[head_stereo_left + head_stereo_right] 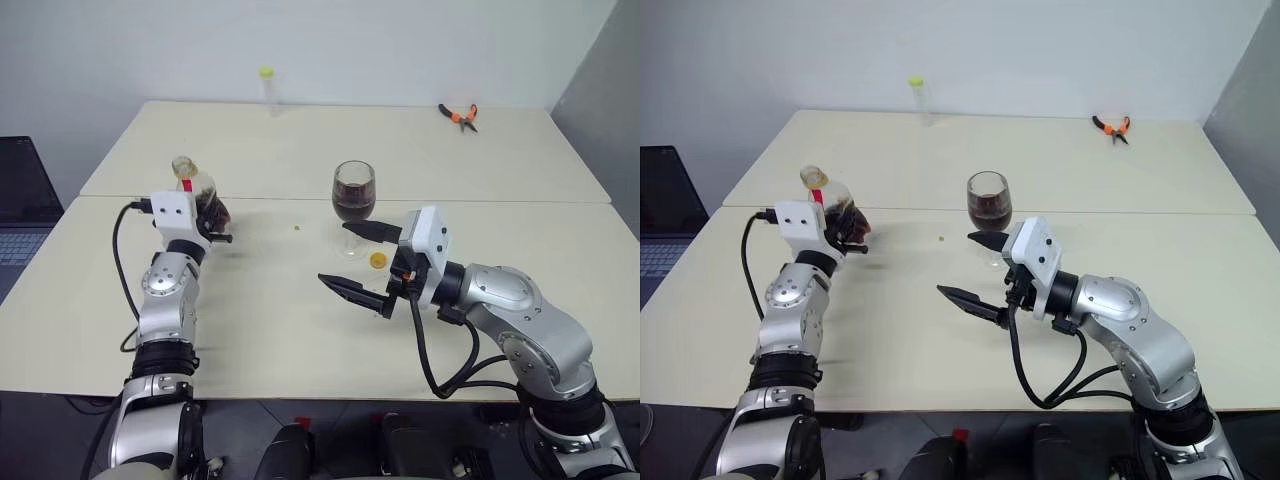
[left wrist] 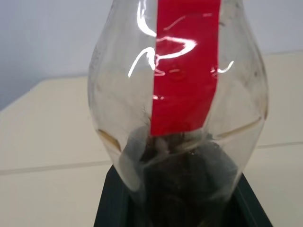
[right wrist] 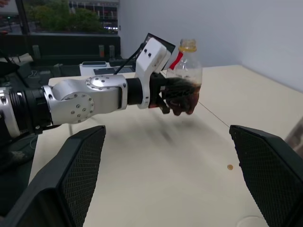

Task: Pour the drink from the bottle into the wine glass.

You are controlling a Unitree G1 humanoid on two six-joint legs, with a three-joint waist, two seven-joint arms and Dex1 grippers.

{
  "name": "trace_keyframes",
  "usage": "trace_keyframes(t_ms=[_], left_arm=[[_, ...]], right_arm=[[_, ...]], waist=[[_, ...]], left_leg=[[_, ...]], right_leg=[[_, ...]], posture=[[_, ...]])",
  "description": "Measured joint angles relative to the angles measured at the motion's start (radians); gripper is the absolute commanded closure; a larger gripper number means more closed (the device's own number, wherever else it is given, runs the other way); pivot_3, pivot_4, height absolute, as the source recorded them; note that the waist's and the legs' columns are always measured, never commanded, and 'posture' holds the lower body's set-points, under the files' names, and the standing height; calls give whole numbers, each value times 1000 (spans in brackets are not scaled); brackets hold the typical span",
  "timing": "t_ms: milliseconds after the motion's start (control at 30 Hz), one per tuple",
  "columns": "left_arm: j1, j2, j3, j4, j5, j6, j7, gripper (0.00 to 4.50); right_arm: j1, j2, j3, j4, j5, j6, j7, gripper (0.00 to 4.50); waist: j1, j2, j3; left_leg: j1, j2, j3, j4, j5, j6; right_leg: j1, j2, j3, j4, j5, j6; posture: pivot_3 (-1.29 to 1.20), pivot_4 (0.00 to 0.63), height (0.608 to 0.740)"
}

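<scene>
Left eye view, left end effector [image 1: 212, 222] gripping bottle [image 1: 200, 192], right end effector [image 1: 362, 262] wide open, empty, before wine glass [image 1: 353, 196]

Both arms are built of rounded silver-grey metal shells joined by black rings, with small screws dotting the casings. Each wrist carries a boxy white camera housing, fed by a looping black cable. The left claw [image 3: 171, 98] and right claw [image 1: 360, 262] have black, textured fingers.

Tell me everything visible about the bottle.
The bottle is small, squat, clear plastic with a bulbous body and a red label strip. It has no cap on, and a little dark drink sits in the bottom. It is roughly upright, gripped low on the body by the left pincer, left of the wine glass.
</scene>
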Motion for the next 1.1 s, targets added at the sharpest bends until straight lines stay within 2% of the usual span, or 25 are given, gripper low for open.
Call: trace_keyframes(t_ms=[367,733,767,900,1100], left_arm=[[0,-16,20,47,-24,17,20,3762],[0,-2,25,132,-44,-14,-76,165],[14,-3,23,115,-46,-13,-83,41],[83,-5,17,16,-58,14,-101,41],[306,15,19,-439,-86,177,-76,41]], right_arm=[[-34,4,52,56,-13,-3,36,0],[-36,13,58,61,-21,-8,38,0],[-36,13,58,61,-21,-8,38,0],[-30,12,58,60,-21,-7,37,0],[64,1,4,29,-18,-7,2,0]], waist=[[5,-1,-1],[6,0,-3],[5,0,-3],[5,0,-3],[9,-1,-3]], left_leg=[[0,0,0,0,0,0],[1,0,0,-1,0,0],[1,0,0,-1,0,0],[1,0,0,-1,0,0],[1,0,0,-2,0,0]], right_leg=[[0,-4,0,0,0,0],[0,-4,0,0,0,0],[0,-4,0,0,0,0],[0,-4,0,0,0,0],[0,-5,1,-1,0,0]], posture=[[0,150,740],[0,150,740],[0,150,740],[0,150,740],[0,150,740]])
